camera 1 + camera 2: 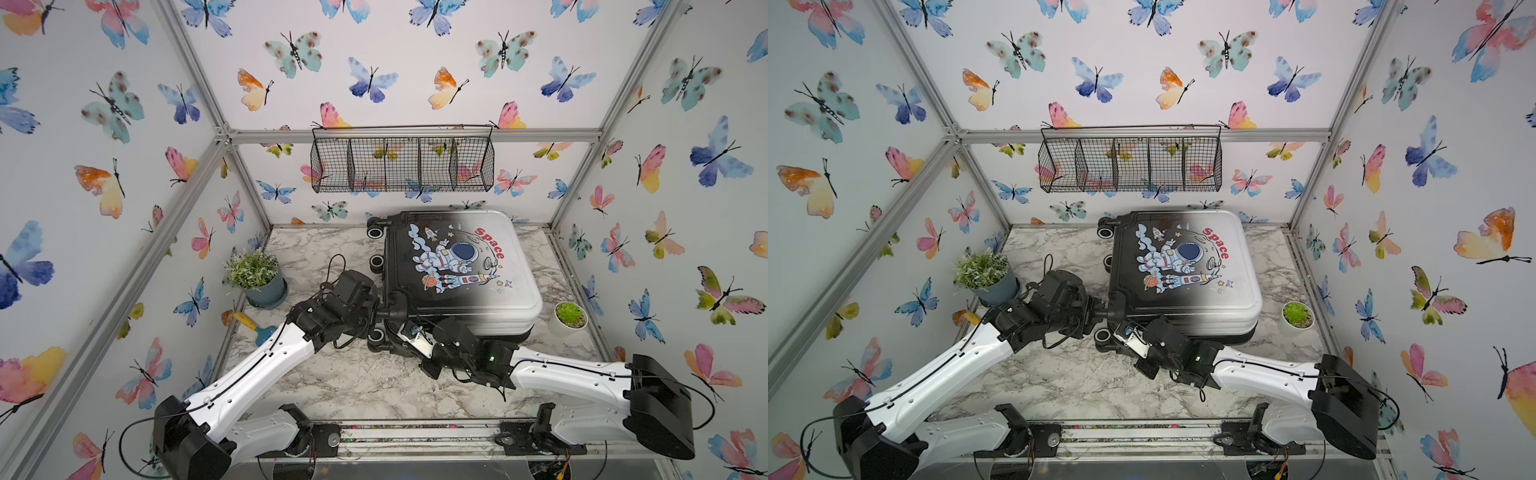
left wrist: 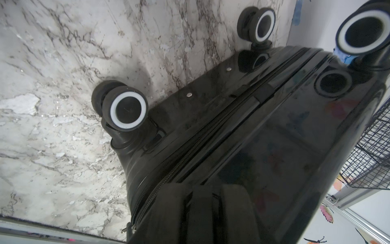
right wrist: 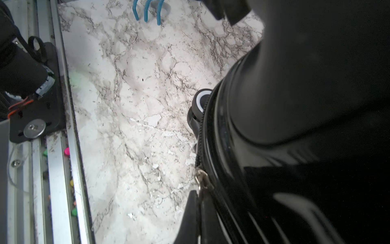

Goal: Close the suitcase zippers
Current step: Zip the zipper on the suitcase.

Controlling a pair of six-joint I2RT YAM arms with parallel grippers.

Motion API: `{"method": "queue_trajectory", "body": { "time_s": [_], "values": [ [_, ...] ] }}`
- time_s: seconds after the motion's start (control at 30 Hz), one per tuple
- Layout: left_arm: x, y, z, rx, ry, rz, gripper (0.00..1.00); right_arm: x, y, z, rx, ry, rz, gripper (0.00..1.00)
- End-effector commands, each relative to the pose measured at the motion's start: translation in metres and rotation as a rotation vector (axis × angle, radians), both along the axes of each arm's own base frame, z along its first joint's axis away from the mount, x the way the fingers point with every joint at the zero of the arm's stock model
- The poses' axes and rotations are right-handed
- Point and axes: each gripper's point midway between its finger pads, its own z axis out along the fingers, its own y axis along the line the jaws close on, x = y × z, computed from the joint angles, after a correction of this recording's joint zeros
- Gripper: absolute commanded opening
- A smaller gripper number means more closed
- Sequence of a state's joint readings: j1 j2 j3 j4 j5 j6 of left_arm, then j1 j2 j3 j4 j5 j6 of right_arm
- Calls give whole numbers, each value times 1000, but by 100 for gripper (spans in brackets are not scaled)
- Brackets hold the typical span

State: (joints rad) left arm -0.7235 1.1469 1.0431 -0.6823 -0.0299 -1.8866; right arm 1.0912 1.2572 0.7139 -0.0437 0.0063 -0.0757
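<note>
The suitcase (image 1: 478, 299) (image 1: 1204, 299) lies flat and shut on the marble table, astronaut side up, wheels to the left. My left gripper (image 1: 380, 309) (image 1: 1102, 312) (image 2: 205, 190) is at its near left corner, shut on a black part of the case there. My right gripper (image 1: 397, 326) (image 1: 1119, 328) (image 3: 198, 202) is at the near side by that corner, shut on the metal zipper pull (image 3: 201, 179). The zipper band (image 2: 190, 147) (image 3: 199, 137) runs on along the wheel side. The left wrist view shows the slider (image 2: 132, 227) at the corner.
A green plant in a blue pot (image 1: 253, 270) stands at the left, with a blue garden tool with a yellow handle (image 1: 259, 328) in front of it. A succulent in a white pot (image 1: 570, 316) stands right of the case. A wire basket (image 1: 401, 160) hangs on the back wall.
</note>
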Motion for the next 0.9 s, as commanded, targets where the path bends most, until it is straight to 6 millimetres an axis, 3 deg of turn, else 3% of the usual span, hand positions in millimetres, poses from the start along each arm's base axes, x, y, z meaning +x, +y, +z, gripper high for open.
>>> {"method": "queue_trajectory", "body": {
  "time_s": [0.0,0.13,0.3,0.37,0.53,0.67,0.77,0.87],
  "values": [
    [-48,2,-31,130,139,-198,11,25,-15,42,57,-146,-48,1],
    [-49,-2,-38,151,130,-234,35,20,-29,41,55,-146,-31,1],
    [-44,10,-38,201,76,-220,75,22,-37,45,44,-171,-37,2],
    [-39,17,-32,227,40,-228,96,24,-42,44,27,-173,-49,2],
    [-29,52,-12,402,-38,-203,98,27,-57,41,2,-164,-75,2],
    [11,71,28,562,-275,-278,98,32,-73,37,-39,-163,-98,2],
    [48,52,81,789,-661,-564,99,37,-85,35,-60,-163,-118,2],
    [62,23,116,1033,-993,-903,100,44,-100,32,-88,-169,-145,2]
  ]
}}
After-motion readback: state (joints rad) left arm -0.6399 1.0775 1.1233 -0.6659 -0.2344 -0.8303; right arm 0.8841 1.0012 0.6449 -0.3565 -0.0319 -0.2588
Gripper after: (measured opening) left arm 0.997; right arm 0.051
